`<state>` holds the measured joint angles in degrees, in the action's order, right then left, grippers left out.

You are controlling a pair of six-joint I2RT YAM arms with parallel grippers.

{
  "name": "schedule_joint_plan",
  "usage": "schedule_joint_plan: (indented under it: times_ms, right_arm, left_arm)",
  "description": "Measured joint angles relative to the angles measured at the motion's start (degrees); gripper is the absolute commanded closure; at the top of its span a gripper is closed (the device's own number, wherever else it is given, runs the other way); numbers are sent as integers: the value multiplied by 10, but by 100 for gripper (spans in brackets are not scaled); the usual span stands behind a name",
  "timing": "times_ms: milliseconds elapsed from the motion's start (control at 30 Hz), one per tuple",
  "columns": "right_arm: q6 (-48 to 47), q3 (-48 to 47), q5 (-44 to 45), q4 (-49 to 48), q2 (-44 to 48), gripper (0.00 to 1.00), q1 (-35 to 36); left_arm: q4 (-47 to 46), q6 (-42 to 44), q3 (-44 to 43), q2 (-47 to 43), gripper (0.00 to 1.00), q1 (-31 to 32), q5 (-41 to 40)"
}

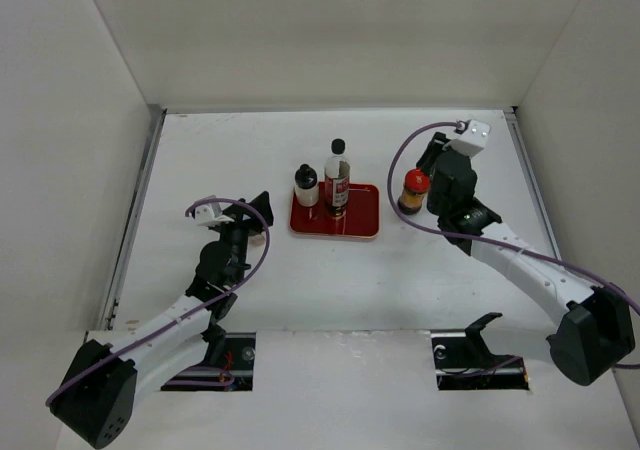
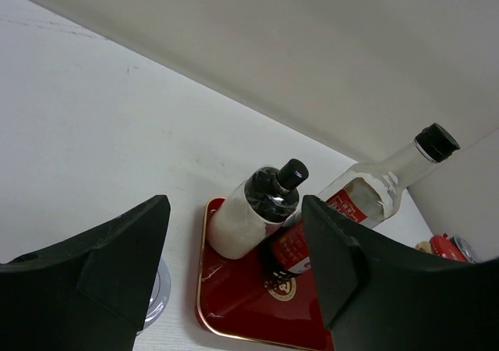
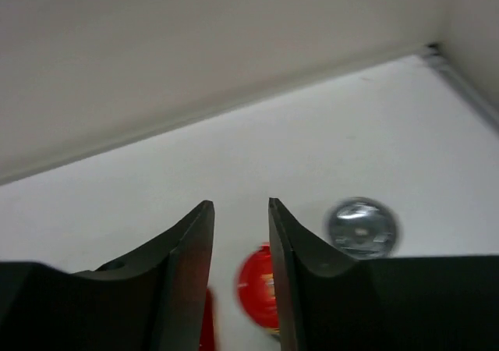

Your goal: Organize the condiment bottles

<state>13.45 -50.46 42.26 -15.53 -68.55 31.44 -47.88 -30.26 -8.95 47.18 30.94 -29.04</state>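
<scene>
- Top view: small white black-capped bottle (image 1: pixel 306 186) and tall clear bottle (image 1: pixel 337 175) stand gathered on flat red tray (image 1: pixel 365 226); red-capped brown bottle (image 1: pixel 414 192) stands outside the tray, beside right gripper (image 1: pixel 430 175).
- Left wrist: left gripper (image 2: pixel 235 210) spread wide, empty, facing the tray.
- Right wrist: fingers (image 3: pixel 191 249) narrowly parted, empty, likely aiming at it.

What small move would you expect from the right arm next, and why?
Probably the right gripper should spread its jaws wider. They stand only narrowly apart and empty, close by the red-capped bottle, which stands beside the tray, not on it. The gap looks too narrow to take the cap.
</scene>
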Motion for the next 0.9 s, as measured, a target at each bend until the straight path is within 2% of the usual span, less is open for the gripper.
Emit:
schedule_joint_plan:
  times_ms: [33,67,133,233,533,667,833,900]
  right_arm:
    - [8,4,13,17,0,28,-21]
    - [13,6,23,35,-3,16,-41]
    - [19,7,32,64,-15,6,-71]
    - [25,5,26,99,-49,2,-106]
    - [63,-6,-62,150,-141,6,-164]
    - [71,-10,-90,142,-146,18,-175]
    - [79,-25,-105,122,-170,38,-186]
    - [81,-27,-110,113,-176,39,-191]
  left_arm:
    - [0,0,0,1,33,0,0]
    - [-1,-1,0,2,33,0,0]
    - [0,-2,0,3,33,3,2]
    - [-3,-3,0,3,33,6,5]
    - [-4,-9,0,15,33,6,10]
    - [-4,-10,0,16,33,6,11]
    - [-5,-11,0,16,32,6,11]
    - [-5,-11,0,17,33,6,11]
